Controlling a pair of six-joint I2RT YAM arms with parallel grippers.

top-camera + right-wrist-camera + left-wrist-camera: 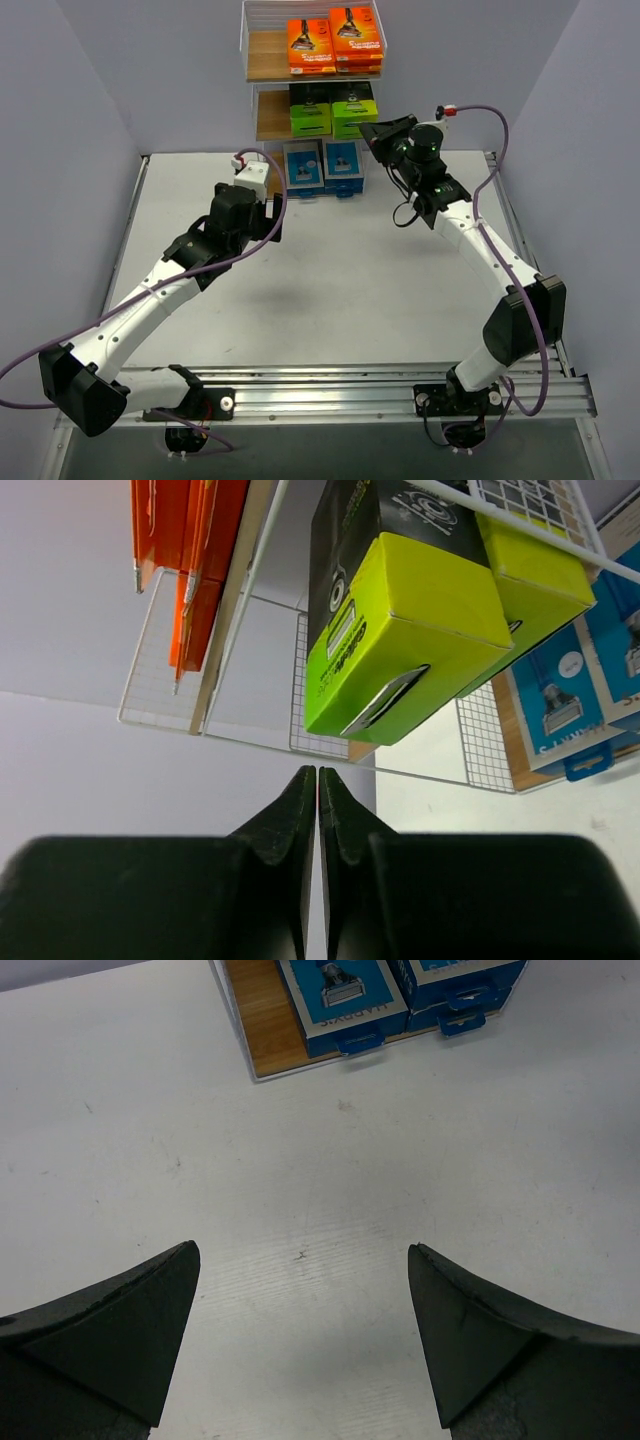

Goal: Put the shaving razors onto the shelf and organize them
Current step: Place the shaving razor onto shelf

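Overhead view, shelf: the shelf [262,55] stands at the 12 o'clock edge of the table [330,290].
Overhead view, razors: the orange packs [333,40] sit on the top tier, the black-and-lime packs [332,110] on the middle tier and the blue-and-white packs [322,165] on the bottom tier, each colour grouped toward the 3 o'clock side of its board.
Overhead view, progress: no loose pack shows on the table, so the placing looks finished or nearly so. At most a little straightening seems left.
Overhead view, hands: the left gripper [268,215] hovers over the table at about 7 o'clock of the blue-and-white packs. The right gripper [372,133] is just beside the middle tier, at its 3 o'clock.

Left wrist view, hand: the left gripper [300,1255] has its fingers spread wide with only bare table [450,1160] between them, holding and touching nothing.
Left wrist view, razors: the blue-and-white packs [345,995] lie on the shelf [270,1030] board at 12 o'clock, well apart from the fingers.

Right wrist view, hand: the right gripper [317,772] has its fingers pressed together with nothing between them, so it carries no pack.
Right wrist view, razors: the black-and-lime packs [420,640] sit at 1 o'clock near the fingertips but apart from them. The orange packs [195,550] are at 11 o'clock beyond the shelf [232,590], and the blue-and-white packs [560,690] are at 3 o'clock.
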